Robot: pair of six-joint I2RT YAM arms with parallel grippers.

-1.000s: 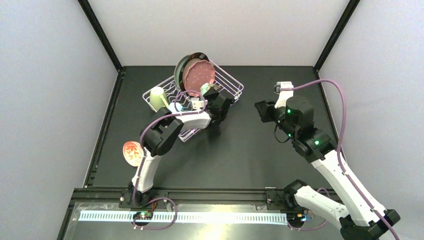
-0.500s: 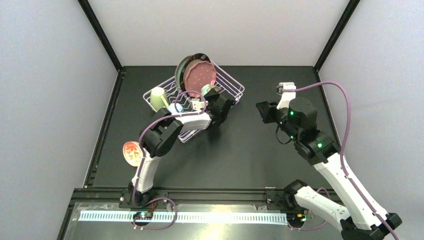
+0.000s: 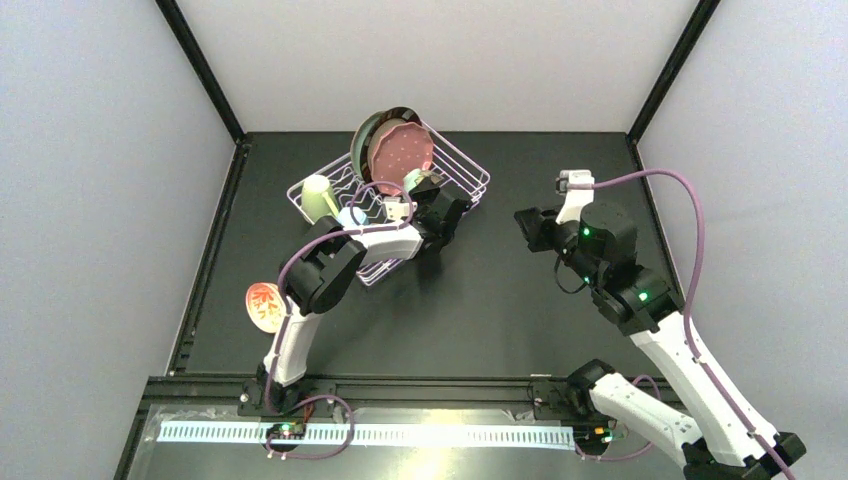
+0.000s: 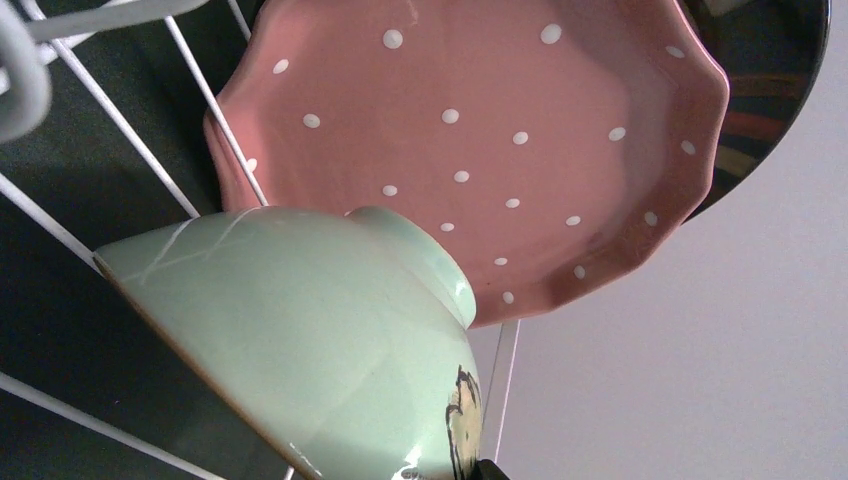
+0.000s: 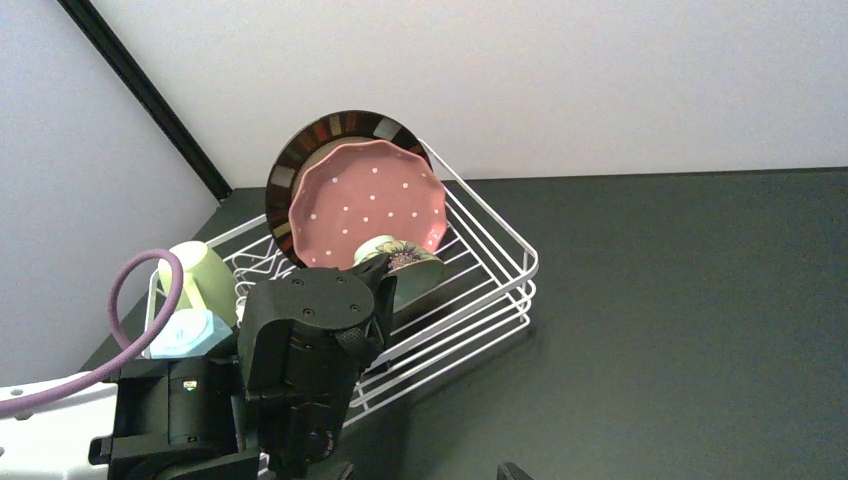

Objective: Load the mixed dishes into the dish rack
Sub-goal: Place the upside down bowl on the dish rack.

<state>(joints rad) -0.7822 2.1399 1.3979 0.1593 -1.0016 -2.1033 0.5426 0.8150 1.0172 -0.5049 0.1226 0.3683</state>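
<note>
A black table (image 3: 520,310) carries the white wire dish rack (image 3: 472,180), which sits toward its far side and is already partly loaded. The left arm (image 3: 330,265) reaches over the rack's near edge, while the right arm (image 3: 640,300) hangs in the air well to the right of the rack, its camera turned toward it. Inside the rack, at its far corner, the dark-rimmed plate (image 3: 362,140) stands on edge, and the pink speckled plate (image 3: 402,152) stands upright just in front of it, overlapping its face. The pale green mug (image 3: 318,197) lies at the rack's left end, with the light blue mug (image 3: 349,215) just beside it on the near side. A mint bowl (image 4: 300,350) is tilted within the rack, its foot pointing at the pink plate, right at the tip of the left gripper (image 3: 426,190). The bowl hides the fingers, so it cannot be told whether they clamp it. The right gripper (image 3: 524,222) appears spread, with nothing between its fingers. A small reddish bowl (image 3: 265,306) lies on the table outside the rack, well to its near left.
</note>
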